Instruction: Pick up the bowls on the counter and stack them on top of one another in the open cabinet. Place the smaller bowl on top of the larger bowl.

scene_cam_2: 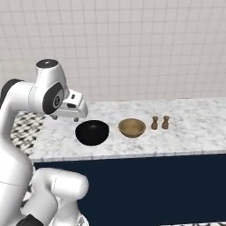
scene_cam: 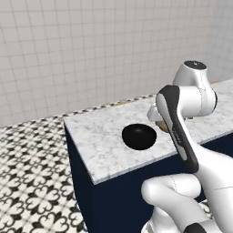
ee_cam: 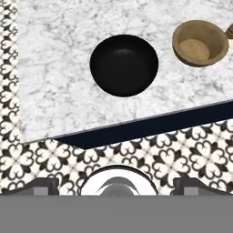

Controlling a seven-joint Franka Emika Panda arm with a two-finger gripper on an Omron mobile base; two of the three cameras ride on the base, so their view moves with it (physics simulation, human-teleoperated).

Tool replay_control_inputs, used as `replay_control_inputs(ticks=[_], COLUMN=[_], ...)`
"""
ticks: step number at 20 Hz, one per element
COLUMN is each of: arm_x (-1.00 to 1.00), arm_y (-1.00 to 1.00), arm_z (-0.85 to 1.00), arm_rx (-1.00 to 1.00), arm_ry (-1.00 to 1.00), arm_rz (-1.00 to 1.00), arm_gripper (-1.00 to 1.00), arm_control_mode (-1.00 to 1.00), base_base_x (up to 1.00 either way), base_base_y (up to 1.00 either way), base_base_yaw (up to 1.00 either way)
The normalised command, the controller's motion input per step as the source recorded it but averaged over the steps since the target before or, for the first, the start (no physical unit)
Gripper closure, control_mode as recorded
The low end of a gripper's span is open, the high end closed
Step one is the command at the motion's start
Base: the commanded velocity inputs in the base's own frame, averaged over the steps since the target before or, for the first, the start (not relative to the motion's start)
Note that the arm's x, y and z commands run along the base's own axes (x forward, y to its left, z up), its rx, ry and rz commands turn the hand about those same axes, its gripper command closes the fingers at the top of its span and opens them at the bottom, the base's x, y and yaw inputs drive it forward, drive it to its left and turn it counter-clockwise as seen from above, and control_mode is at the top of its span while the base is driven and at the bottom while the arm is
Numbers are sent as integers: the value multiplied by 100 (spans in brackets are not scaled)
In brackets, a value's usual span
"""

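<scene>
While the tool [scene_cam_2: 78, 115] hovers, opening unclear, the larger bowl [scene_cam_2: 92, 132] sits ahead of it.

Your robot's arm [scene_cam: 182, 136] wore a glossy white shell of rounded, tube-like links, swelling into bulbous joints. A dark charcoal band ran lengthwise down one link, and dark rings marked the joints near the base. A flat dark grey cap topped the uppermost joint [scene_cam_2: 47, 64], with a dark round disc set in its side. The hand section [scene_cam_2: 70, 108] you saw was a boxy white block with grey undersides.
</scene>
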Motion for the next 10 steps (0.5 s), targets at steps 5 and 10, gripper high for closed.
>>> replay_control_inputs(ticks=[5,10], arm_x=[0,8], arm_y=[0,-18], arm_z=[0,-9], arm_rx=[0,2], arm_ry=[0,0], arm_rz=[0,4], arm_gripper=[-100,-100], arm_control_mode=[100,-100], base_base_x=[5,40], base_base_y=[-95,-42], base_base_yaw=[36,18])
